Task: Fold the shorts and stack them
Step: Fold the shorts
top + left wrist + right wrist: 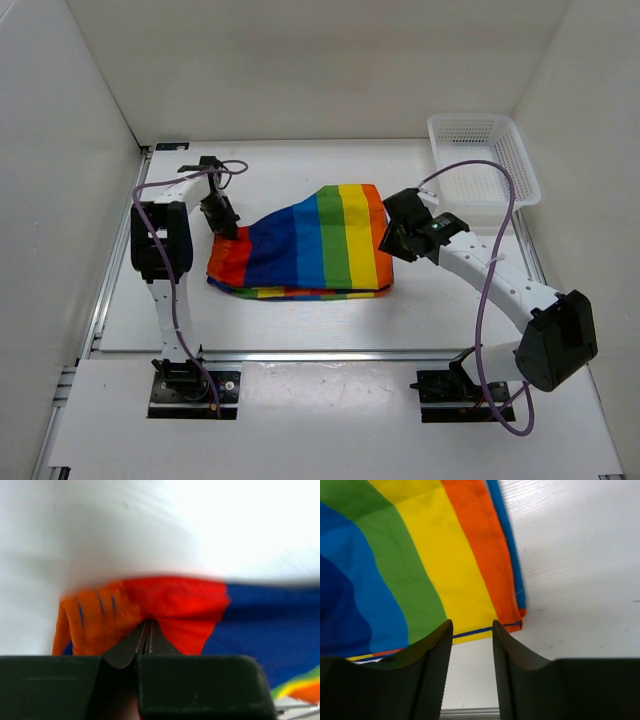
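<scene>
The rainbow-striped shorts (305, 245) lie folded on the white table, between the two arms. My left gripper (228, 232) is at their left end, shut on the red-orange waistband corner (165, 605); its jaws (146, 630) pinch the red cloth. My right gripper (390, 240) is open and empty at the shorts' right edge. In the right wrist view its fingers (472, 640) hover just off the orange and yellow hem (470, 580).
A white mesh basket (485, 165) stands at the back right of the table. White walls enclose the table on three sides. A metal rail runs along the near edge (300, 355).
</scene>
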You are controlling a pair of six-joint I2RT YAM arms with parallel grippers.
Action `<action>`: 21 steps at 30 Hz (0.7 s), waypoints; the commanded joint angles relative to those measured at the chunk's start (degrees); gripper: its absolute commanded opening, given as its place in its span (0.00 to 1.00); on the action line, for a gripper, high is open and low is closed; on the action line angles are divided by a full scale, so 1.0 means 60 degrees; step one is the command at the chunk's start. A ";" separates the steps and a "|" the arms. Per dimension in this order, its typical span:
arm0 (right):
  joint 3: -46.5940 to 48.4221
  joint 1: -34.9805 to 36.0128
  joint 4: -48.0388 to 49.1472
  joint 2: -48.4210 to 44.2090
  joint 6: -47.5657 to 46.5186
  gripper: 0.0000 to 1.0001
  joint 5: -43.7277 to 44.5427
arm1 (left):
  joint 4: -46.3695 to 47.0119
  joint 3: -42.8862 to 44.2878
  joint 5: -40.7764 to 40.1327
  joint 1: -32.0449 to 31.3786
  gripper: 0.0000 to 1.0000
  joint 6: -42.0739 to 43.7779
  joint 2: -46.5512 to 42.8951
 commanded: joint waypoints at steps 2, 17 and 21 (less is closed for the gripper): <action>0.0112 0.0101 -0.0581 -0.0020 -0.0186 0.40 0.0327 | -0.0117 0.0894 -0.1169 -0.0219 0.10 -0.0146 0.0246; 0.0405 0.0102 -0.0962 -0.0402 -0.0288 0.47 0.0825 | -0.1274 0.1148 -0.1188 0.0114 0.89 0.0030 -0.3426; 0.0405 0.0102 -0.1050 -0.0402 -0.0376 0.50 0.0825 | -0.0151 -0.2154 0.0261 0.1255 0.82 -0.0278 -0.4671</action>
